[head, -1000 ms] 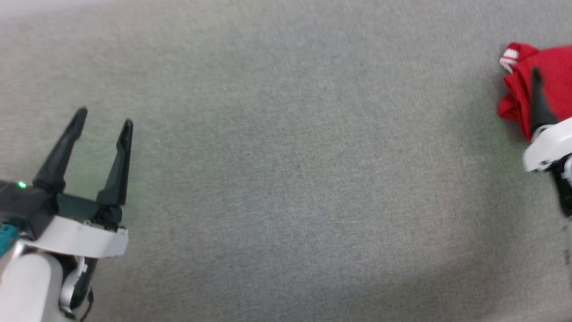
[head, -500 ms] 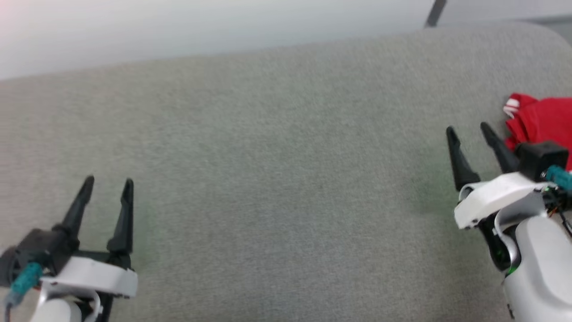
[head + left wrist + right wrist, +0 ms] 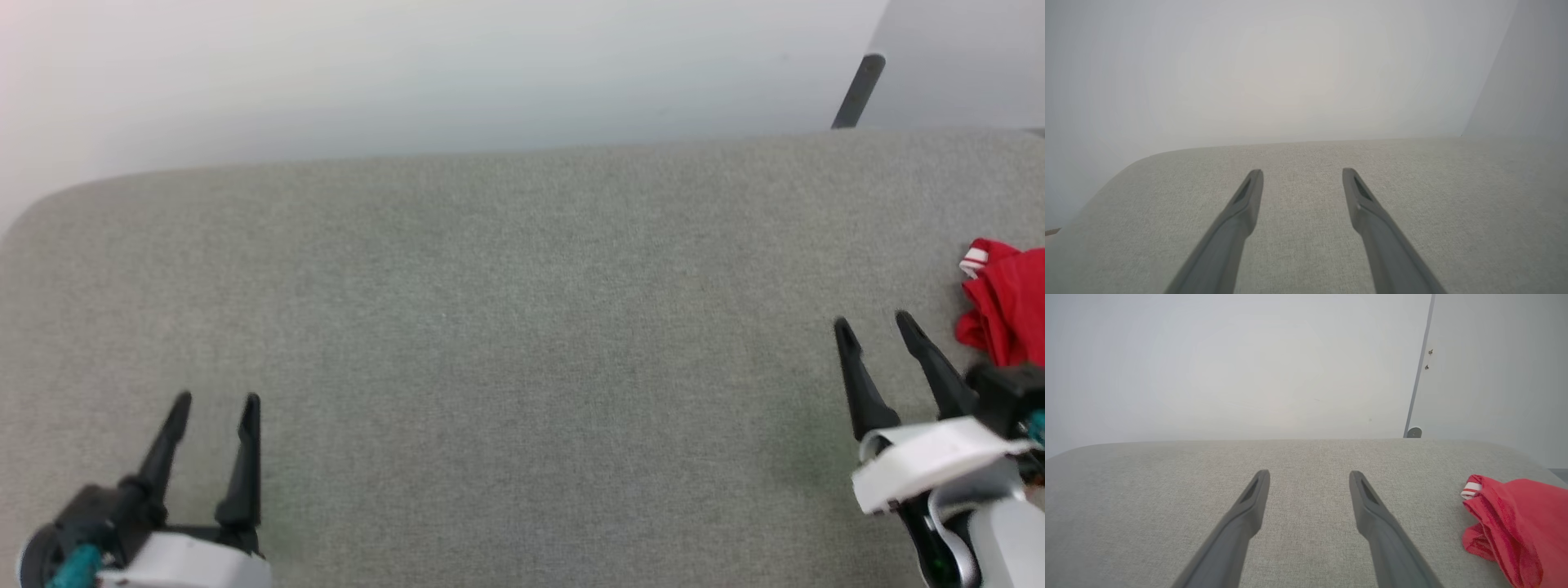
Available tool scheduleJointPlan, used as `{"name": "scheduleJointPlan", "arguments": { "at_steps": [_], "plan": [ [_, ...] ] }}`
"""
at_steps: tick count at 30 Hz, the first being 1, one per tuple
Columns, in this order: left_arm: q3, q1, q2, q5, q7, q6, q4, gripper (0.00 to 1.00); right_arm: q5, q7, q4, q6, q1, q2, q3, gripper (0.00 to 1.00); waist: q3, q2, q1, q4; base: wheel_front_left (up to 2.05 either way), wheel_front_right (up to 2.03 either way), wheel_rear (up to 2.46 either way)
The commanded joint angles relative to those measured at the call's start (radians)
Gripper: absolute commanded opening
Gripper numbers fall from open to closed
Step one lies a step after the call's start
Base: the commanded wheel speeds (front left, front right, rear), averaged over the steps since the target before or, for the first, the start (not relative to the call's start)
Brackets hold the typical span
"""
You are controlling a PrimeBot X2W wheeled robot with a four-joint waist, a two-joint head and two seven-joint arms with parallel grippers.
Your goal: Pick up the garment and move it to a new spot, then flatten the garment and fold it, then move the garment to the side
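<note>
Two claws of mine hang low over the table, both spread wide with nothing between their long dark fingers. My left claw (image 3: 217,398) is at the lower left of the head view, its tips pointing away from me above bare cloth. My right claw (image 3: 871,318) is at the lower right, its fingers angled slightly leftward, and it too grips nothing.

Just to the right of that claw, apart from its fingers, lies the crumpled red fabric garment (image 3: 1008,318). It is bunched into a heap, with a strip of red-and-white striped trim poking out at its upper left corner. The picture's right edge cuts it off, so I cannot tell how far it reaches.

Everything rests on the grey woven-fabric table (image 3: 522,327), which has rounded far corners. Beyond its far edge stands a plain pale wall (image 3: 408,73), with a thin dark upright strip (image 3: 853,90) toward the right.
</note>
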Motion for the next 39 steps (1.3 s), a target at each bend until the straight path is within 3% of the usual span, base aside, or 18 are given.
{"name": "scheduleJointPlan", "arguments": {
  "at_steps": [1, 9, 20, 39],
  "plan": [
    [0.003, 0.029, -0.013, 0.003, 0.001, 0.001, -0.008, 1.00, 0.000, 0.007, -0.030, -0.001, 0.039, -0.006, -0.017, 1.00, -0.026, 0.0000, 0.0000, 0.014, 0.00, 0.00, 0.00],
    [0.008, 0.105, -0.048, 0.016, 0.001, 0.001, -0.057, 1.00, -0.006, 0.040, -0.166, -0.001, 0.184, -0.003, -0.080, 1.00, -0.058, 0.0000, 0.0000, 0.030, 0.00, 0.00, 0.00],
    [0.030, 0.156, -0.067, 0.024, 0.001, 0.001, -0.128, 1.00, -0.035, 0.072, -0.337, -0.001, 0.333, 0.054, -0.146, 1.00, -0.061, 0.0000, 0.0000, 0.037, 0.00, 0.00, 0.00],
    [0.031, 0.150, -0.077, 0.023, 0.001, 0.001, -0.137, 1.00, -0.034, 0.072, -0.359, -0.001, 0.333, 0.075, -0.152, 1.00, -0.053, 0.0000, 0.0000, 0.043, 0.00, 0.00, 0.00]
  ]
}}
